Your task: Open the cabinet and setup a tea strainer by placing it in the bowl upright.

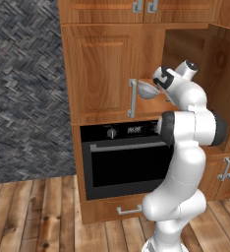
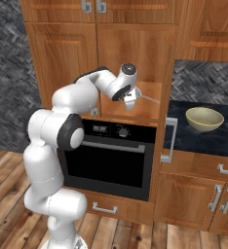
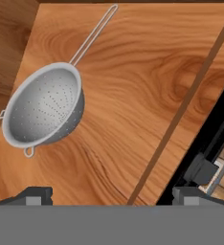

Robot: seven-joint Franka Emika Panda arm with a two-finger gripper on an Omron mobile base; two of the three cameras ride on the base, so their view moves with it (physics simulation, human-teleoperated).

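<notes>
medium-brown wood cabinet (image 1: pixel 100 74) above the black built-in oven (image 1: pixel 124 160): right door swung open, left door shut with its vertical silver bar handle (image 1: pixel 132 98) at the centre edge. white arm reaches into the open compartment, two-finger gripper (image 3: pixel 111 195) just over the wooden shelf (image 3: pixel 147 91).

silvery-white perforated metal tea strainer (image 3: pixel 43 106) lies on that shelf, inside the cabinet, close to the side wall. hand view: bowl part tipped on its side, open mouth facing up toward the camera, not sitting level. long thin wire handle (image 3: pixel 94 34) runs from the rim toward the right side of the shelf; long axis goes diagonally, lower left to upper right in that view. small loop tabs on the rim at the end opposite the handle. left base view: the strainer (image 1: pixel 147 90) sits just beside the wrist, between the shut door's handle and the arm.

gripper: fingers spread wide, one tip (image 3: pixel 35 196) at each side of the hand view's bottom, nothing between them. strainer lies ahead of the tips and off toward the left one, not touched.

round plain beige-cream bowl (image 2: pixel 204 119) with yellowish rim stands upright on the dark counter (image 2: pixel 184 131) to the right of the cabinet, well apart from the strainer.
</notes>
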